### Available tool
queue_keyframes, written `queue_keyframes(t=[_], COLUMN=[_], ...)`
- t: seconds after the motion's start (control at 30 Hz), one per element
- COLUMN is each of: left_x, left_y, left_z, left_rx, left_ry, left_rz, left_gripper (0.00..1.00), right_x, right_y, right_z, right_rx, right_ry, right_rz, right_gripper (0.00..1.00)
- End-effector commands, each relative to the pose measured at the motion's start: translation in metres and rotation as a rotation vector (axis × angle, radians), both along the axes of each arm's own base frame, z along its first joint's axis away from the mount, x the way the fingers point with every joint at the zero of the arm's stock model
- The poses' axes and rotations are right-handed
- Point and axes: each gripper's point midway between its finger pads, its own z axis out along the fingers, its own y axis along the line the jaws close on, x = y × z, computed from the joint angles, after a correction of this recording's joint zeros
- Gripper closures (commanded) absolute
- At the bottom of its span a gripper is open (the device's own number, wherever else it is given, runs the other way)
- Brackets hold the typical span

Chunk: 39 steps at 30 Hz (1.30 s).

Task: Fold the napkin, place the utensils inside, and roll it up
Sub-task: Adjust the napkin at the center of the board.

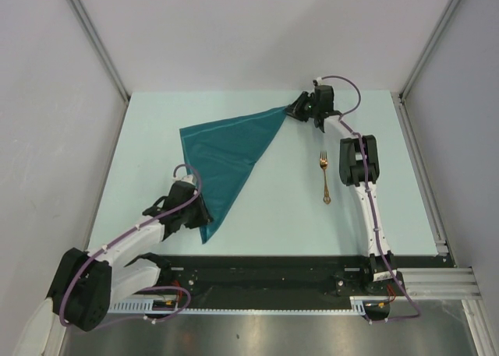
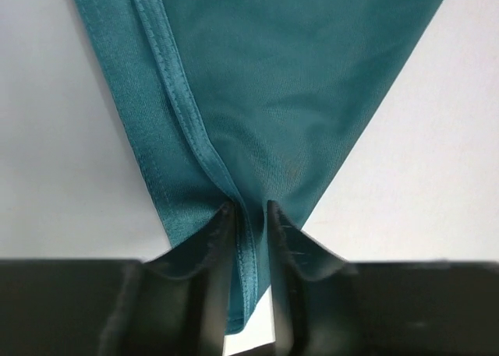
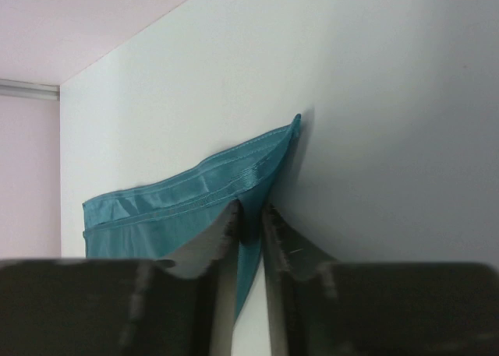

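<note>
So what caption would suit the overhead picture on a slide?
The left gripper and right gripper pinch opposite tips of the triangle-folded napkin; the fork lies apart on the table.

Readable text: none in any of the three views.
Labels, brands, numbers, signs: none can be made out.
</note>
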Motion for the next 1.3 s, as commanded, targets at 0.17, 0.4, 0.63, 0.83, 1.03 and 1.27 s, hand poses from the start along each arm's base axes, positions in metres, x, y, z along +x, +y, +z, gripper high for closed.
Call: queue_keyframes(t=[0.17, 0.4, 0.63, 0.83, 1.03, 1.27], left_x=[-0.020, -0.020, -0.017, 0.019, 0.110, 0.228], left_y=[0.013, 0.015, 0.013, 0.012, 0.040, 0.072], left_z=[-0.016, -0.011, -0.006, 0.044, 0.127, 0.134], left_rx=[0.052, 0.057, 0.045, 0.069, 0.123, 0.171], left_ry=[0.066, 0.054, 0.041, -0.089, -0.306, -0.320], left_rz=[0.031, 0.049, 0.045, 0.056, 0.151, 0.222], left_gripper=[1.00, 1.00, 0.79, 0.22, 0.23, 0.46], right_x=[0.004, 0.017, 0.017, 0.002, -0.027, -0.099], right_y=[-0.016, -0.039, -0.051, -0.061, -0.100, -0.116], right_z=[-0.019, 0.005, 0.004, 0.017, 0.067, 0.121], right_rx=[0.008, 0.013, 0.000, 0.001, -0.027, -0.079], right_ry=[0.069, 0.006, 0.007, -0.010, -0.059, -0.090], right_rz=[-0.084, -0.121, -0.117, -0.085, -0.103, -0.105], right_gripper=[1.00, 1.00, 1.00, 0.49, 0.34, 0.34])
